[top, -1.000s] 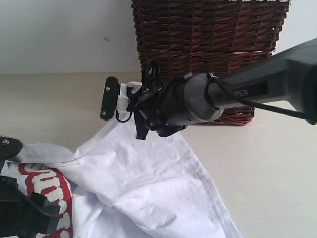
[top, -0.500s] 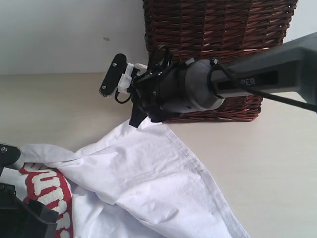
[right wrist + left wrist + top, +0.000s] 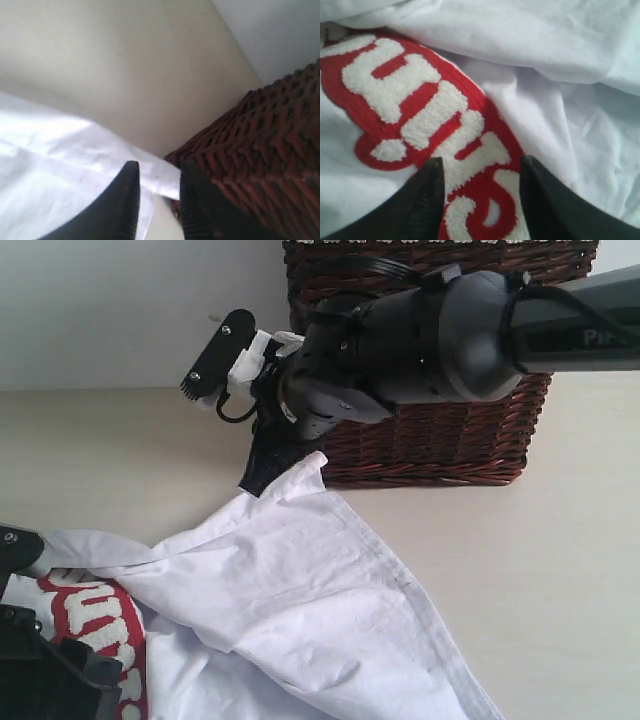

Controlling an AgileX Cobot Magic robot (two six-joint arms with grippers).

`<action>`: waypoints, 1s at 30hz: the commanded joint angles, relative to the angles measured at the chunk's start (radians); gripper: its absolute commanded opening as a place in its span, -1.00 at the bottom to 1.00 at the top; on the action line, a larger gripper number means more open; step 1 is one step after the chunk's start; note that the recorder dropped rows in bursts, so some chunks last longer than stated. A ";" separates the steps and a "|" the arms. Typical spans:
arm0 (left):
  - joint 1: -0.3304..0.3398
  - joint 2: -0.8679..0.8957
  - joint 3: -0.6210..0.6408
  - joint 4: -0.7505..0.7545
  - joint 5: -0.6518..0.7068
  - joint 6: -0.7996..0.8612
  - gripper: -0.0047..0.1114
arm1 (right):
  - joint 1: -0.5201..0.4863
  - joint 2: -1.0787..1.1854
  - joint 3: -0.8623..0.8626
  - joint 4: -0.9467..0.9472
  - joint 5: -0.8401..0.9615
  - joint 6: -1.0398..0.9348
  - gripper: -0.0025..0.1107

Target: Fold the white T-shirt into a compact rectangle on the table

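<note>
One white T-shirt (image 3: pixel 300 600) lies rumpled on the tabletop (image 3: pixel 570 570). It is soft and creased, its loose folds overlap, and a stitched hem (image 3: pixel 400 585) runs along the edge farthest from the left fingers (image 3: pixel 432 195). Fuzzy white lettering (image 3: pixel 395 85) outlined in thick red shows on the part of the shirt under those fingers. Only a few letters are visible, and the rest disappear under a fold. The two dark left fingers stand well apart with the lettering in the gap between them, and they grip nothing. Whether their tips press the cloth or hang just above it cannot be told.

From that low mass the shirt runs to a single peaked corner at the right fingers (image 3: pixel 262 472). In the right wrist view those two dark fingers stand partly open. The cloth's edge passes into the gap between them, but they do not have hold of that corner. Just beyond the right fingers stands one dark brown wicker basket (image 3: pixel 440 440), close to that corner. Behind it is a plain pale wall (image 3: pixel 100 310). There are two pairs of fingers in all.
</note>
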 commanded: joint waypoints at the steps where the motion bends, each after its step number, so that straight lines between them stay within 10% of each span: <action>1: -0.120 -0.005 0.004 -0.056 -0.017 0.013 -0.42 | -0.004 -0.036 -0.002 0.231 0.127 -0.257 -0.80; 8: -0.409 0.067 -0.030 -0.089 -0.063 -0.027 -0.92 | -0.004 -0.065 -0.002 0.261 0.202 -0.289 -0.96; 24: -0.474 0.503 -0.178 -0.126 0.130 -0.070 -0.92 | -0.004 -0.214 -0.002 0.275 0.330 -0.281 -0.96; 30: -0.699 0.491 -0.178 -0.409 0.281 0.172 -0.92 | -0.004 -0.239 0.016 0.266 0.327 -0.281 -0.96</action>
